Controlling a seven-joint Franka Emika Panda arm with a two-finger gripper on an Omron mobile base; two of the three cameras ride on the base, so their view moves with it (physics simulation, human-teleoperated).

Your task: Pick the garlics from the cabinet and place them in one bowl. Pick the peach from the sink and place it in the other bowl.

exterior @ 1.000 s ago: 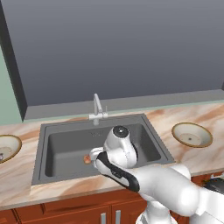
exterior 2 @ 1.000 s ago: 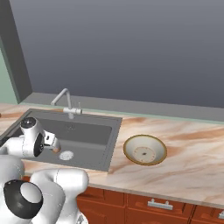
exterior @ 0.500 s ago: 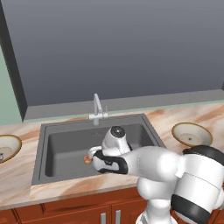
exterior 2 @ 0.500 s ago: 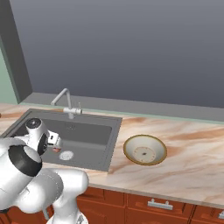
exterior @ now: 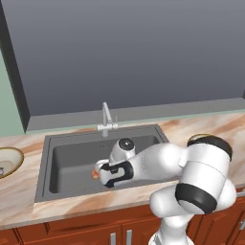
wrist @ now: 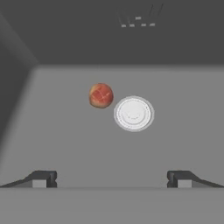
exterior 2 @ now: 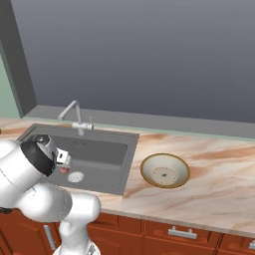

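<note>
Orange-pink fruit: peach on the dark floor of the sink, just beside the round silver drain, not touching it; seen as a small spot by the hand in the left base view too.
Gripper: gripper lowered into the basin, pointed at the floor, tips spread as wide as they go, nothing between them.
Reason for the pose: likely a reach for the peach; jaws set wide to straddle a round fruit; wrist bent down over the front rim to get under the counter line.
Alignment: peach ahead of the tips and left of centre in the hand view; drain farther off to the right; a shift toward the fruit probably needed before closing.
Target bowl: empty tan bowl on the marble counter to the right of the sink, well apart from the peach.
Other bowl: second bowl at the left edge of the counter; small pale things inside, too small to name.
Surroundings: slim faucet at the back rim; reddish-brown drawers below the counter.
In the way: nothing between tips and fruit; sink walls and front rim close to the arm; faucet well behind, probably no hindrance; round fruit may roll if nudged on one side.
</note>
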